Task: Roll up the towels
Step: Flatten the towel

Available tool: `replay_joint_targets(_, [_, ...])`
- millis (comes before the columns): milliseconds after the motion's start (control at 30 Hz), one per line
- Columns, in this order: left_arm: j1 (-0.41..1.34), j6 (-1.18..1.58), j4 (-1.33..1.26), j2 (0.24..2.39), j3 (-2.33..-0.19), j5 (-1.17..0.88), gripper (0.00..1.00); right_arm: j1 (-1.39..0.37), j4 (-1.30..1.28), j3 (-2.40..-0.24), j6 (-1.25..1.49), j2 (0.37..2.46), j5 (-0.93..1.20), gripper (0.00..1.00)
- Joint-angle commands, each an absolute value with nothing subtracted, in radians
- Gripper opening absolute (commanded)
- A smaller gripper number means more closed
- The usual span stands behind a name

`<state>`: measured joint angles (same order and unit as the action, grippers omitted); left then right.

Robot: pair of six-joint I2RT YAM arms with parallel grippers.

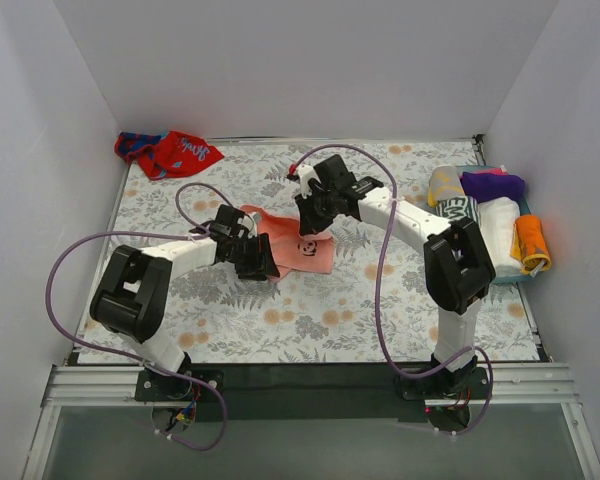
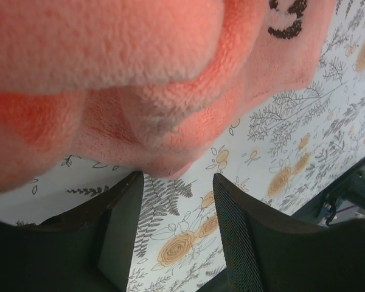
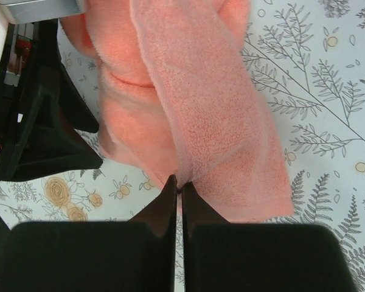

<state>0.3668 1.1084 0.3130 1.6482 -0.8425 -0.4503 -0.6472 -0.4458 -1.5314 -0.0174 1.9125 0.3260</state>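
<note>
The salmon-pink towel (image 1: 302, 250) lies partly folded and bunched in the middle of the flowered table covering. My right gripper (image 1: 308, 225) is shut on a fold of its edge, which shows clearly in the right wrist view (image 3: 178, 185), where the pink towel (image 3: 194, 109) stretches away from the jaws. My left gripper (image 1: 260, 262) is open and empty at the towel's left side. In its wrist view the gripper (image 2: 176, 179) has only table between its fingers, with the bunched pink towel (image 2: 140, 73) just beyond the tips. The red and blue towel (image 1: 167, 152) lies crumpled at the back left corner.
A teal tray (image 1: 508, 282) at the right edge holds several rolled towels, among them a purple one (image 1: 492, 185), a white one (image 1: 500, 225) and an orange one (image 1: 531, 243). White walls close in the table. The left gripper's body (image 3: 42, 121) is close beside the right one.
</note>
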Motion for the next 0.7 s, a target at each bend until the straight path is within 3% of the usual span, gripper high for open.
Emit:
replay_joint_targets(0, [0.376, 1.115, 0.330, 1.699, -0.864, -0.290, 0.47, -0.615, -0.446, -1.526, -0.006, 1.885, 0.364, 0.01])
replay_joint_targets(267, [0.400, 1.074, 0.359, 1.749, -0.929, -0.232, 0.21, -0.581, -0.445, -1.509, -0.006, 1.872, 0.385, 0.01])
replay_joint_targets(400, [0.400, 1.019, 0.431, 1.710, -0.954, -0.206, 0.00, -0.569, -0.449, -1.491, -0.006, 1.845, 0.390, 0.01])
replay_joint_targets(667, [0.324, 0.836, 0.558, 1.559, -1.000, -0.157, 0.00, -0.486, -0.488, -1.491, -0.038, 1.746, 0.399, 0.01])
